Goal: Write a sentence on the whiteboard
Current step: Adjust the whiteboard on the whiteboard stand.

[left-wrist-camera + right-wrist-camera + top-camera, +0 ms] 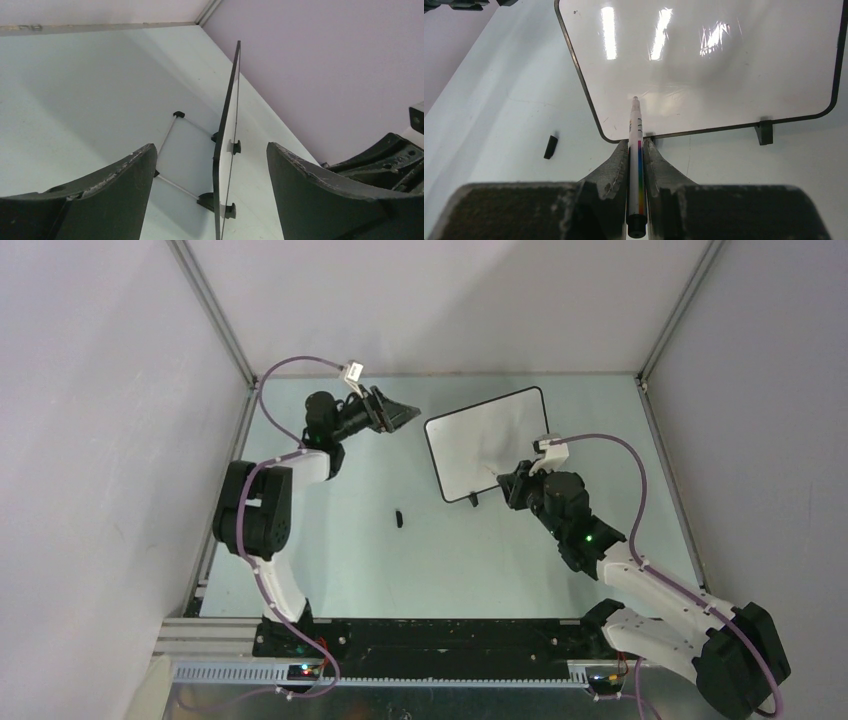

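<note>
The whiteboard (490, 440) stands upright on its two black feet at the back centre-right. Its white face (724, 65) is blank; no sentence shows on it. My right gripper (512, 485) (636, 141) is shut on a white marker with a rainbow stripe (636, 125). The uncapped tip points at the board's lower left part, very close to it; I cannot tell if it touches. My left gripper (408, 415) (210, 147) is open and empty, just left of the board, whose thin edge (227, 125) shows between its fingers.
A small black marker cap (398, 517) (551, 146) lies on the pale table left of the right gripper. Grey walls close the table at the left, back and right. A wire stand (167, 145) props the board from behind.
</note>
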Action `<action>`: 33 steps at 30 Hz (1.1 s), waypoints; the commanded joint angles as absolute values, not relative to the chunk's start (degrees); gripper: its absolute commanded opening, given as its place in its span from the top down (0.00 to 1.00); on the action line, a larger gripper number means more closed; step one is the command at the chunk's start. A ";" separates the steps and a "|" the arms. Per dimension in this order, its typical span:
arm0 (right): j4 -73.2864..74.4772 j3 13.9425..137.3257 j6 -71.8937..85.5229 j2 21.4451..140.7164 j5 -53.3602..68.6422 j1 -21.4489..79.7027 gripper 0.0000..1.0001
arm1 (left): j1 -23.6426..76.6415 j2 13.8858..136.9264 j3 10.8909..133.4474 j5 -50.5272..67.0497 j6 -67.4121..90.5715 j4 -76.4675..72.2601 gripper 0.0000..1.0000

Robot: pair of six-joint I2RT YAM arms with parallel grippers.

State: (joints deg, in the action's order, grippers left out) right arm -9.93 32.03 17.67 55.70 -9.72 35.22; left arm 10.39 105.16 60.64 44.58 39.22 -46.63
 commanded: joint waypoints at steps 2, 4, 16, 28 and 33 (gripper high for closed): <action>-13.17 32.08 16.73 54.90 -11.07 35.62 1.00 | 12.06 108.11 62.95 48.95 43.52 -55.09 0.17; -13.01 32.08 16.70 54.81 -11.32 35.62 1.00 | 12.97 108.58 64.02 48.74 41.73 -52.58 0.18; -13.18 31.64 16.92 55.40 -11.77 35.42 1.00 | 16.67 109.69 69.58 46.76 27.80 -31.13 0.46; -13.27 31.64 17.08 55.63 -11.45 35.29 1.00 | 16.83 110.55 68.23 49.76 29.66 -33.16 0.71; -13.27 31.68 17.30 55.72 -11.12 35.24 1.00 | 16.79 110.50 67.88 51.51 29.94 -33.57 0.99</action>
State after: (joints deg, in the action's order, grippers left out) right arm -10.66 31.70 17.69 55.70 -10.26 35.29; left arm 16.71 111.07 67.72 49.63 30.85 -32.38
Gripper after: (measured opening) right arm 0.173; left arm 0.062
